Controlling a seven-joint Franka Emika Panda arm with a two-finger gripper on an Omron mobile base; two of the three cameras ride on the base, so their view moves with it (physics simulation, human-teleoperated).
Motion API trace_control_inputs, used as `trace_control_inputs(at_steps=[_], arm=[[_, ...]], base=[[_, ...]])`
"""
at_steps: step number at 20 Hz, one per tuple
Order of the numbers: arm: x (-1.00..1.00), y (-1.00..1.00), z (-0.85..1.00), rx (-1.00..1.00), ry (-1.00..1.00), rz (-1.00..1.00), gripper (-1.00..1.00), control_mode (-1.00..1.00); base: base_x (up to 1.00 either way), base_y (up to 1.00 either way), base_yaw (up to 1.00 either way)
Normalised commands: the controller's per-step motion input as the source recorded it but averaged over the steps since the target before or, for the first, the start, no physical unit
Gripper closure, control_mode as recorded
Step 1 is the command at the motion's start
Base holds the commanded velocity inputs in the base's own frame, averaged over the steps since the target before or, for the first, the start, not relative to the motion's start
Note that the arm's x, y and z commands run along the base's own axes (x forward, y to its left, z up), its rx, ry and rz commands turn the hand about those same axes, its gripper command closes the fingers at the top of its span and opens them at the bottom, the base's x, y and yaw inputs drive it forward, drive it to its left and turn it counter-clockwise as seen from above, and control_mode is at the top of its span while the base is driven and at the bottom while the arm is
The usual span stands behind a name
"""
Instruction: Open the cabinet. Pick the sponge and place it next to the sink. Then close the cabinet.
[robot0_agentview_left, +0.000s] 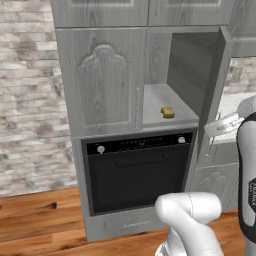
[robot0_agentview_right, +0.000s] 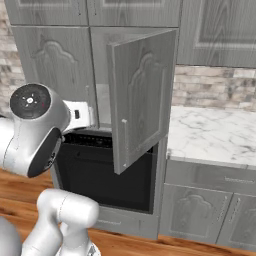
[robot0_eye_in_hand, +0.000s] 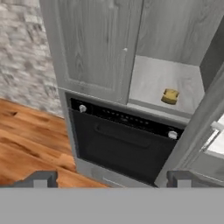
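Sponge (robot0_agentview_left: 168, 112) on cabinet (robot0_agentview_left: 107, 80) shelf, door-hidden from right base; gripper (robot0_eye_in_hand: 111, 178) spread.

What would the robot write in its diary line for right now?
cabinet: right door open, left shut | sponge: on shelf inside, untouched | end effector: apart from sponge, holding nothing | oven: below shelf

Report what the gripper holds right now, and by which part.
Nothing is held. The fingers are apart with nothing between them, and the sponge lies on the cabinet shelf.

Yellow sponge (robot0_agentview_left: 168, 112) lies inside open cabinet (robot0_agentview_left: 102, 82).
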Motion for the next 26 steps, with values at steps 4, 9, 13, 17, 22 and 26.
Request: trace_control_inputs(at_steps=[4,9,13,17,22,26], arm=[[0.02,0.33,0.3,-0.22,-0.1,0.0,-1.0,-1.0],[0.61,0.3,0.1,-0.33,0.0,-0.07,-1.0,-1.0],[0.67,0.08,0.01,-0.37,0.0,-0.15,-1.0,-1.0],[0.82,0.01,0.0,-0.36,0.0,-0.21,-1.0,-1.0],[0.88,0.03,0.0,-0.24,0.0,-0.21,-1.0,-1.0],[0.81,0.0,-0.06,-0.16,0.0,-0.14,-1.0,-1.0]], base=[[0.0,0.0,0.0],[0.0,0.0,0.0],[0.0,0.0,0.0],[0.0,0.0,0.0],[0.0,0.0,0.0],[0.0,0.0,0.0]])
